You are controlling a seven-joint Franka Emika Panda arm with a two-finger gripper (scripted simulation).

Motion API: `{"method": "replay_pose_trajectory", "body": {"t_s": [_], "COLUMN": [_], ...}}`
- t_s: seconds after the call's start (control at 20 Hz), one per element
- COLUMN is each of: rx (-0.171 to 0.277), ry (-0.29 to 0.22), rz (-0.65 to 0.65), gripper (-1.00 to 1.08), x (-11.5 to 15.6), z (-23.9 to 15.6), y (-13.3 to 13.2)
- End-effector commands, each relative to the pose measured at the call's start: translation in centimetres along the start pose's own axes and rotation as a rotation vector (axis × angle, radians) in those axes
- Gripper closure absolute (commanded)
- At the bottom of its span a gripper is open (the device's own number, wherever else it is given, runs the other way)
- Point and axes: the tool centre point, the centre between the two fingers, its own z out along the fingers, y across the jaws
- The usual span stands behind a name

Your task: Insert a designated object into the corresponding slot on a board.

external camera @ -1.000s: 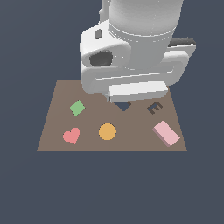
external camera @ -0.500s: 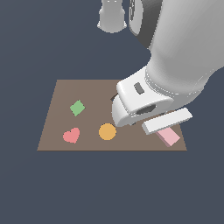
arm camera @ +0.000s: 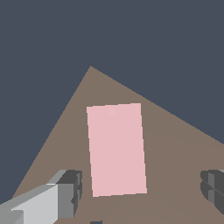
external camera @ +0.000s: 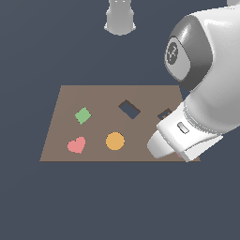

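Note:
The light pink rectangular block (arm camera: pixel 116 149) lies flat on the brown board (arm camera: pixel 175 135) near one of its corners; only the wrist view shows it. My gripper (arm camera: pixel 142 188) hangs open above it, one finger (arm camera: pixel 70 192) on each side of the block's near end, not touching it. In the exterior view the arm's white body covers the block and the gripper at the board's (external camera: pixel 98 96) front right corner. The dark navy tilted slot (external camera: pixel 129 108) sits open near the board's middle, well to the exterior view's left of the arm.
On the board lie a green diamond (external camera: pixel 83 115), a red-pink heart (external camera: pixel 76 145) and an orange disc (external camera: pixel 115 141). A smaller dark cut-out (external camera: pixel 164 113) shows partly beside the arm. The arm's base (external camera: pixel 120 16) stands behind the board.
The arm has swung from over the board's middle toward the front right corner, uncovering the slot and covering the pink block in the exterior view.

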Motion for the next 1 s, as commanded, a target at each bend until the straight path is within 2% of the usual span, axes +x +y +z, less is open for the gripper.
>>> {"method": "replay_pose_trajectory", "body": {"t_s": [0.0, 0.3, 0.95], "rx": [0.0, 0.0, 0.0], "ry": [-0.002, -0.006, -0.007], "rz": [-0.031, -0.067, -0.07], "gripper": [-0.92, -0.92, -0.92], "x": [0.7, 1.4, 1.5], "z": [0.7, 1.5, 3.6], "y": [-0.6, -1.5, -1.6]}}
